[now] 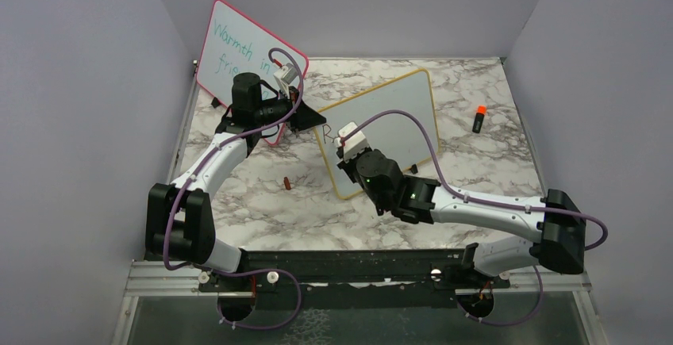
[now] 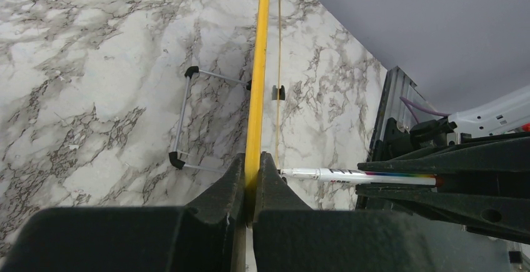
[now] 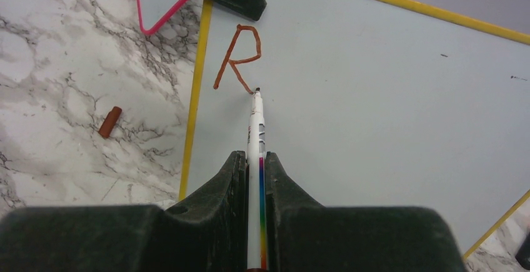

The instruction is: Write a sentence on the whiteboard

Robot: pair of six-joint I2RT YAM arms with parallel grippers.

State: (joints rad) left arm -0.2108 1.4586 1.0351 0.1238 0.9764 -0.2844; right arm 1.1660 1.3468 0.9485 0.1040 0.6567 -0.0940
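The whiteboard (image 1: 397,115) with its yellow frame stands tilted at mid-table. My left gripper (image 1: 305,119) is shut on its upper left corner; the left wrist view shows the yellow edge (image 2: 257,97) pinched in that gripper (image 2: 252,166). My right gripper (image 3: 255,159) is shut on a white marker (image 3: 255,128) with a rainbow stripe. Its tip touches the board (image 3: 375,97) at the foot of a brownish-red "R" (image 3: 237,56), the only letter of the sentence that shows. From above, the right gripper (image 1: 347,155) is just below that letter (image 1: 324,131).
A pink-framed board (image 1: 238,51) with teal writing stands at the back left, behind the left arm. A brownish-red marker cap (image 1: 286,183) lies on the marble left of the whiteboard. A black marker with an orange cap (image 1: 479,119) lies at the right. Walls close three sides.
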